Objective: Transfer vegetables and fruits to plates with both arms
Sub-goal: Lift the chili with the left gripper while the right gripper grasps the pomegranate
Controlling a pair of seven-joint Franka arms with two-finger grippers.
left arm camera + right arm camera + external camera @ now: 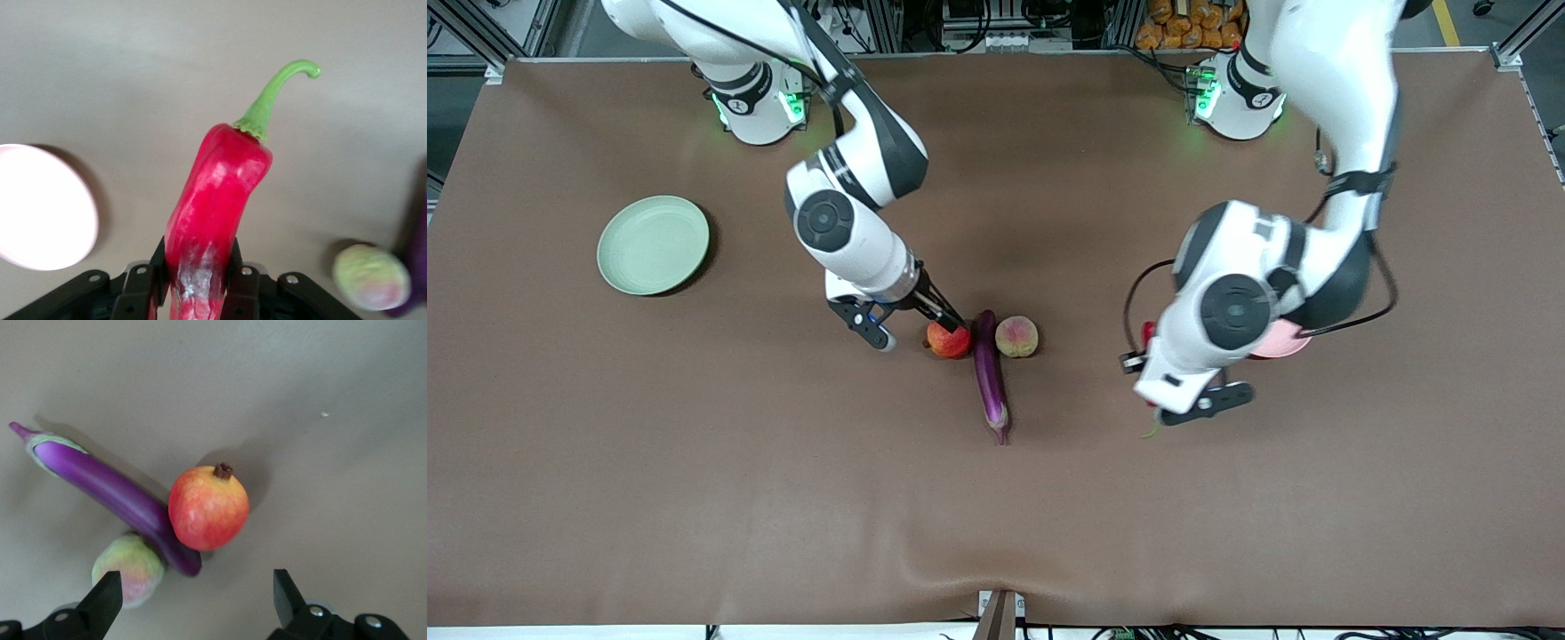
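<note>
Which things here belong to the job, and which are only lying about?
Job: chili pepper in shut left gripper; pomegranate below open right gripper; eggplant; peach; green plate; pink plate.
Lying about: nothing; only the brown table.

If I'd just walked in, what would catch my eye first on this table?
Probably the left gripper, shut on a shiny red chili pepper and holding it in the air beside the pink plate. Next, the open right gripper hangs over a red pomegranate, which lies beside a long purple eggplant with a peach beside that. A green plate waits toward the right arm's end.
</note>
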